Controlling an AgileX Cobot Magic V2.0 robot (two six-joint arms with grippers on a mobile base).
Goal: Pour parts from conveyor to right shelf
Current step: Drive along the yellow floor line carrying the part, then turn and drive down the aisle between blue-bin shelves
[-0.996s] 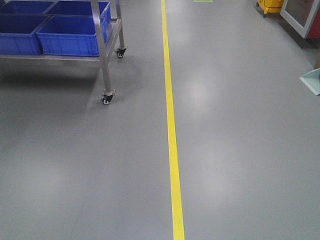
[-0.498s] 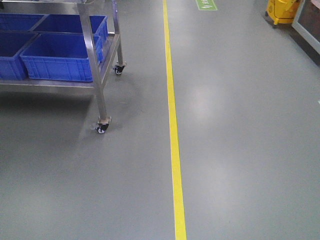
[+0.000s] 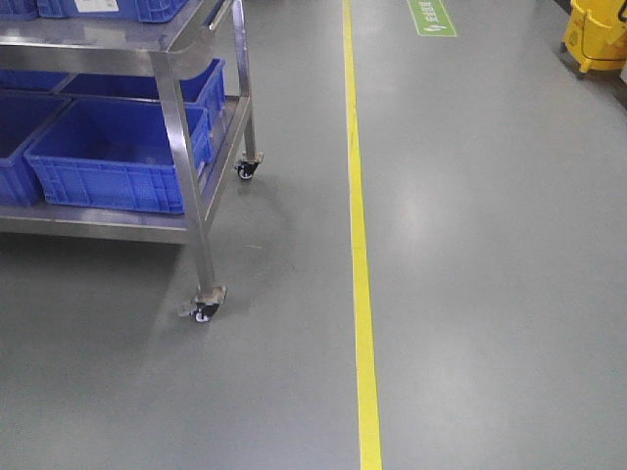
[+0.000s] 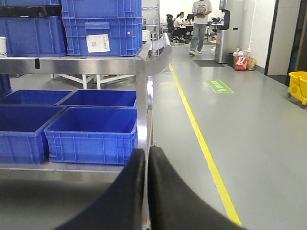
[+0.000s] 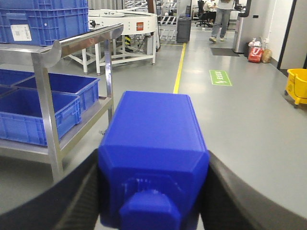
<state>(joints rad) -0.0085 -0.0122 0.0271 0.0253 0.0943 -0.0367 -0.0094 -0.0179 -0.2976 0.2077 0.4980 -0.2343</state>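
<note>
Blue parts box (image 5: 152,143): being held, pinched by the right gripper (image 5: 153,160), to the right of the steel shelf cart (image 3: 188,196) and short of it. Left gripper (image 4: 147,152): hanging with fingers pressed together on nothing, pointing at the cart's near post. Judging the step as transit: pick-up apparently done, pouring not yet begun. Next, likely calling for closing on the cart, lining the box up over one of the blue bins (image 3: 108,157) on the cart's lower deck, then tipping. Hiding from view: the box's inside, leaving any parts unconfirmed; both arms, missing from the front view; the cart's left end, cut off at the frame edge. Hard making out: this cart being the shelf meant or not; the white curved unit (image 5: 125,21) beyond it being the conveyor or not.
</note>
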